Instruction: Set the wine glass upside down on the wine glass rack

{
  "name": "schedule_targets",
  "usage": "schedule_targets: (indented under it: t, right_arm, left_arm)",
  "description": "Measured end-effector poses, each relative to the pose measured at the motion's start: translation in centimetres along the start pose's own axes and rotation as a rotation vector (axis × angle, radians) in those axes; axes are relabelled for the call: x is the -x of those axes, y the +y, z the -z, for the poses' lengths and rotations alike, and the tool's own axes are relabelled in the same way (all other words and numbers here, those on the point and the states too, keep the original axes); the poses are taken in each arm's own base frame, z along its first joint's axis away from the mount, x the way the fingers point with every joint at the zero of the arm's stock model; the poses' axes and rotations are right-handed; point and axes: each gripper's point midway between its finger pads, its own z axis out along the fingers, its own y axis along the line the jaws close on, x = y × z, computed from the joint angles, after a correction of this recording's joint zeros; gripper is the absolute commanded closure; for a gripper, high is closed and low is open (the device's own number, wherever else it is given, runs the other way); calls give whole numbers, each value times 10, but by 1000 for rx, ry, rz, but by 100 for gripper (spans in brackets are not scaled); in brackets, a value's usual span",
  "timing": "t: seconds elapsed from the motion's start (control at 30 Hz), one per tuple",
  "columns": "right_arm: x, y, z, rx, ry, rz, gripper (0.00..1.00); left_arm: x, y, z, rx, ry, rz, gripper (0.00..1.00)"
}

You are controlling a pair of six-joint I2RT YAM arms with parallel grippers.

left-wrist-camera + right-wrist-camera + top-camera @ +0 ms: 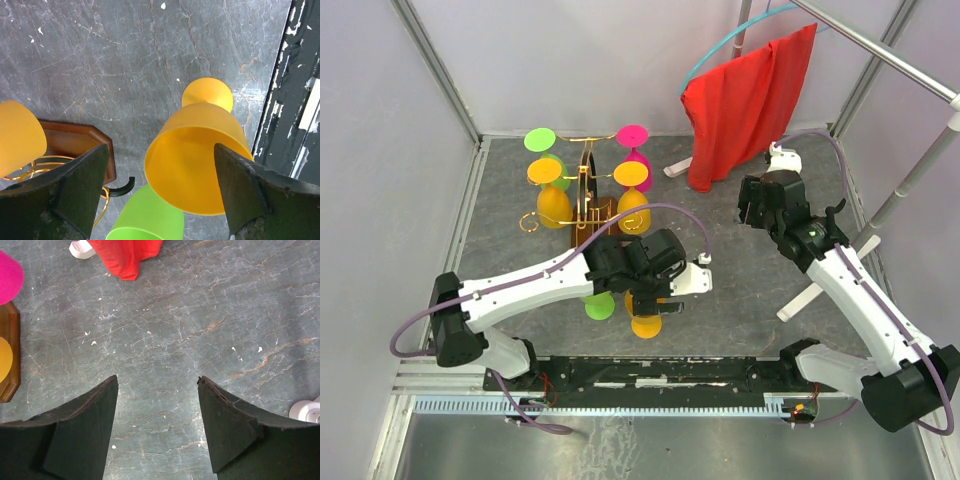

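The wine glass rack (586, 196), a brown wooden base with gold wire arms, holds several glasses upside down: green, pink and two orange. A loose orange wine glass (646, 324) stands on the table in front of it, mouth up, beside a loose green glass (599, 305). My left gripper (645, 290) hovers over them. In the left wrist view it (160, 150) is open, its left finger to the left of the orange glass (192, 167) and its right finger over the mouth, without gripping it. The green glass (147, 217) is just below. My right gripper (760, 200) is open and empty over bare table (157, 380).
A red cloth (750, 100) hangs from a metal stand (905, 185) at the back right; its white feet (305, 410) rest on the table. The rack's base (75, 142) and a hanging orange glass (17, 137) lie left of my left gripper. The black front rail (295, 100) runs close by.
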Motion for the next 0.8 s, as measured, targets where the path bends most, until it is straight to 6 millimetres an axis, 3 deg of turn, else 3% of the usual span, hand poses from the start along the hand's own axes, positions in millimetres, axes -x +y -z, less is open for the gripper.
schedule_targets:
  t: [0.1,0.27,0.43,0.63,0.8]
  right_arm:
    - [1,0,0,1,-3,0,28]
    - [1,0,1,1,-4,9,28]
    - [1,-1,1,1,-6,22,28]
    - [4,-3,4,1,-17,32,28]
    - [7,-5,7,-4,-29,35,28]
  left_arm:
    - [2,2,-8,4,8,-5,12]
    - [5,4,-16,6,6,-22,26]
    - [4,1,-25,-14,26,-30,53]
    - [5,-3,-32,-43,37,-37,94]
    - [23,3,-25,-39,-15,-36,97]
